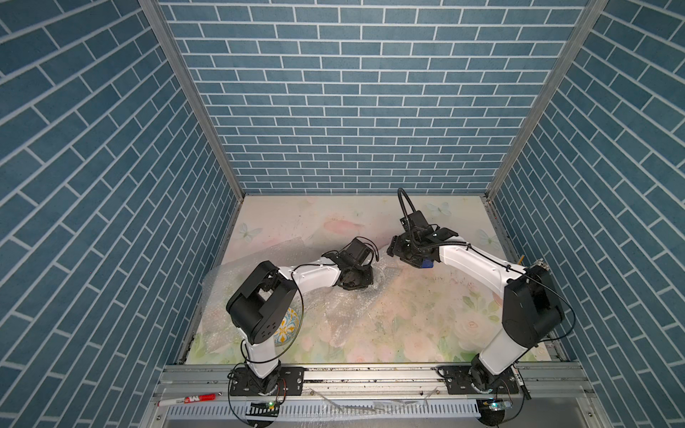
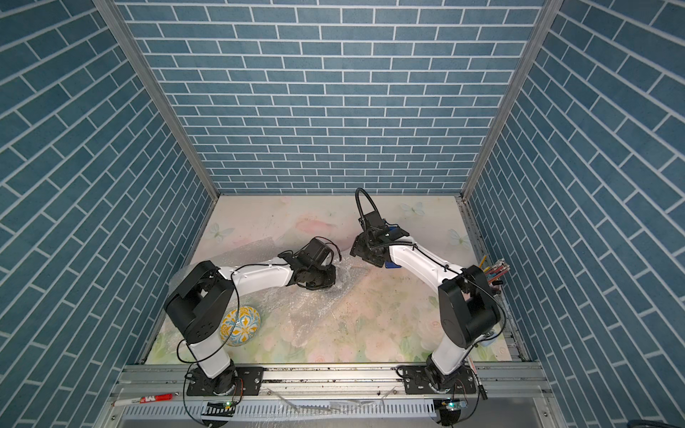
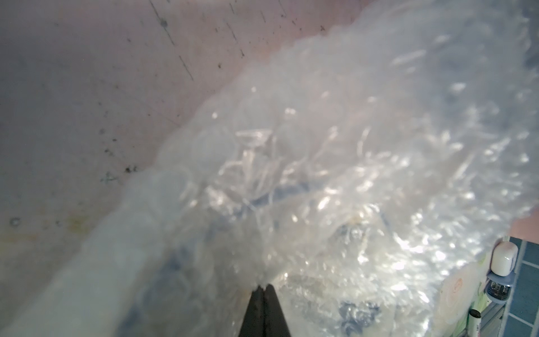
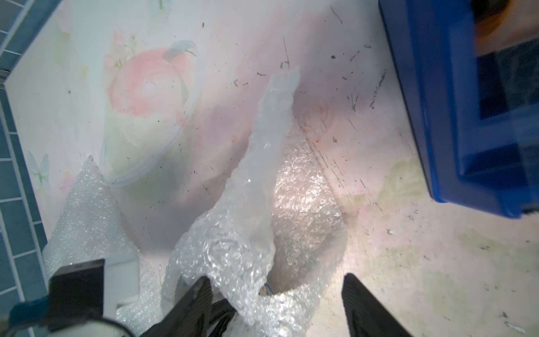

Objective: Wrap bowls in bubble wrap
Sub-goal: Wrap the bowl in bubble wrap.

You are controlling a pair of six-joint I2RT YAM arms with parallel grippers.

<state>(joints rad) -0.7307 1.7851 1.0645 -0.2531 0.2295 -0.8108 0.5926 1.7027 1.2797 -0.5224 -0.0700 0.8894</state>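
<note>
The left fingers [image 3: 255,312] pinch crinkled, glossy bubble wrap [image 3: 335,146]. The right fingers [image 4: 361,303] stand released astride a translucent bubbled fold.

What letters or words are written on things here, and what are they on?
"M": a big white letter on the white-and-red marker pen on the front metal ledge; its smaller print is unreadable.
Black-capped white pen in the left wrist view: print too blurred.
Nothing else.

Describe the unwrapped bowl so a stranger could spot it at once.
Look at the floral-print table's near edge. By the left arm's base sits a small round ceramic bowl, yellow-and-blue flowers on white. Unlike the crumpled clear bubble wrap nearby, it is bare and brightly patterned.
</note>
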